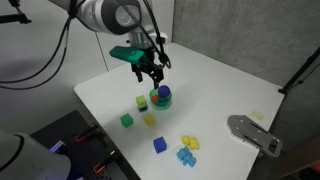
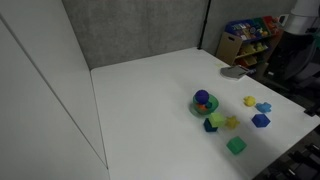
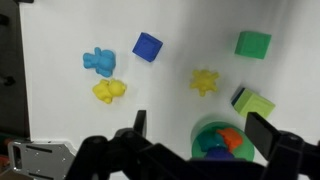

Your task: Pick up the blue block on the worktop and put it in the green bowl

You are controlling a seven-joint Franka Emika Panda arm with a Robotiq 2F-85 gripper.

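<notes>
The green bowl [image 3: 218,146] is at the bottom of the wrist view, and it shows in both exterior views [image 1: 161,100] [image 2: 194,106]. Inside it lie a dark blue ball [image 3: 208,153], an orange piece and a teal piece. The blue shows on top of the bowl [image 2: 203,97]. My gripper [image 3: 200,128] is open and empty, its two fingers hanging high above the worktop. In an exterior view it [image 1: 150,72] hovers much higher than the bowl. A blue cube [image 3: 147,47] [image 1: 160,145] sits on the white worktop, away from the bowl.
On the worktop lie a green cube [image 3: 253,44], a lime block [image 3: 257,105] with a dark one against it, a yellow star [image 3: 205,82], and cyan [image 3: 98,61] and yellow [image 3: 108,91] figures. A grey object [image 1: 255,135] lies near the table edge.
</notes>
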